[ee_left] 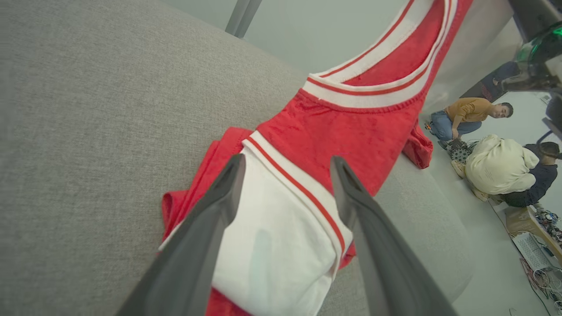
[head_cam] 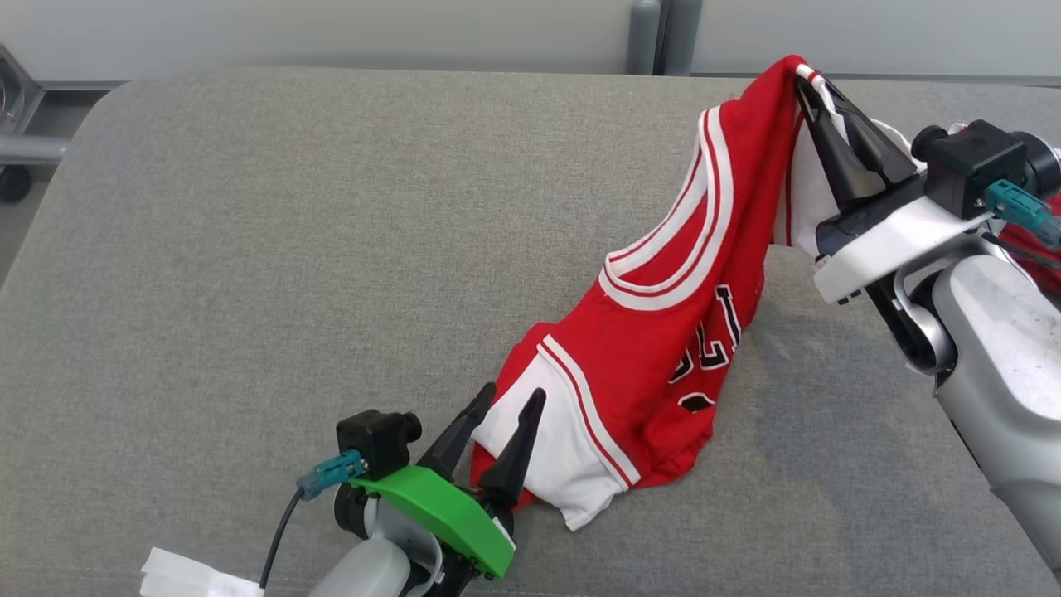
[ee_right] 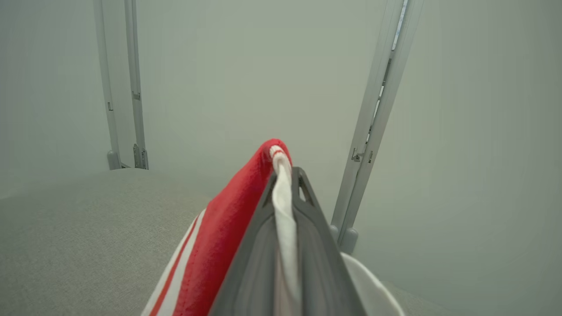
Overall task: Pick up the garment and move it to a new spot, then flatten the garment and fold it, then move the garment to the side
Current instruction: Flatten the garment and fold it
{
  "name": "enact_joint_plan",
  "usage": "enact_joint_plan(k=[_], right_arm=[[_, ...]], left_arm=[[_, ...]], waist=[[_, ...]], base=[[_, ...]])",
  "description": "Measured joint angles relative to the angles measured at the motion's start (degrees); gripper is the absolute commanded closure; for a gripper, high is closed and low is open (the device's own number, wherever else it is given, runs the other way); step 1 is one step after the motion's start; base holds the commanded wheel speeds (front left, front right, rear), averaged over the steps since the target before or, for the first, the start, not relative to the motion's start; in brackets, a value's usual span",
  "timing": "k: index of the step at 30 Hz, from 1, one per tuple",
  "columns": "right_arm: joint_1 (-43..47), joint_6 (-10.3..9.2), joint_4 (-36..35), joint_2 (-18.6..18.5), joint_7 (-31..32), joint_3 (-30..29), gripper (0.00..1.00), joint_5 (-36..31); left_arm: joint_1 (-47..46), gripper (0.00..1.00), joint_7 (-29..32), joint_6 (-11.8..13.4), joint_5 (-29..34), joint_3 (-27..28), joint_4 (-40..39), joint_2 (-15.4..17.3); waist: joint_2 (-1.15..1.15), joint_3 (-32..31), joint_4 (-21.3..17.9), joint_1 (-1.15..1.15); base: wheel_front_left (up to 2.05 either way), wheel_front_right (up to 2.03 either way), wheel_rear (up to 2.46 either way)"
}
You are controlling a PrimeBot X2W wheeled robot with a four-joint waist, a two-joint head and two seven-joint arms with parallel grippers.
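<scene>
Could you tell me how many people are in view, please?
2. A person in an orange top crouches farther back; a person in dark clothes is nearer, beside a pale bundle. Others may be hidden.

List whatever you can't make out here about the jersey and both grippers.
Jersey number: head view, folds bury most of the black digits.
Jersey's far end: head view, hidden behind the right gripper, shut on it, and the right forearm.
Left gripper: jaws open astride the white panel; whether they touch it is unclear.
White item: head view, cut off by the bottom edge.
</scene>
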Motion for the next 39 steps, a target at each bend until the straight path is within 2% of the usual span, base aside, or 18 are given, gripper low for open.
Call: enact_joint_plan(k=[7, 18, 25, 31, 39], right_arm=[[-2.7, 0.92, -0.2, 0.2, 0.0, 0.0, 1.0, -1.0], [-3.9, 1.72, 1.0, 1.6, 0.0, 1.0, 1.0, -1.4], [-4.9, 2.14, 1.3, 2.0, 0.0, 1.2, 1.0, -2.3], [-6.9, 2.58, -0.7, 2.1, 0.0, 1.8, 1.0, -4.5], [-7.3, 3.0, -2.9, 2.2, 0.0, 2.9, 1.0, -6.4]], left_arm=[[-1.2, 0.0, 0.2, 0.4, 1.7, 0.5, 1.8, 0.0], [-8.3, 0.0, 5.1, 0.4, 8.9, -5.1, 7.1, 1.6], [-11.9, 0.0, 5.5, 0.4, 9.0, -4.6, 10.1, 1.4], [-14.1, 0.0, 8.0, -1.1, 9.3, -6.6, 12.7, 1.3], [-17.3, 0.0, 9.1, -1.9, 9.3, -7.8, 15.4, 1.6]], waist=[[0.0, 0.5, 0.3, 0.0], [0.0, 1.2, -2.0, 0.0], [0.0, 2.4, -3.4, 0.0], [0.0, 2.9, -4.9, 0.0], [0.0, 2.9, -7.0, 0.0]], base=[[0.0, 0.0, 0.0], [0.0, 0.0, 0.0], [0.0, 0.0, 0.0], [0.0, 0.0, 0.0], [0.0, 0.0, 0.0]])
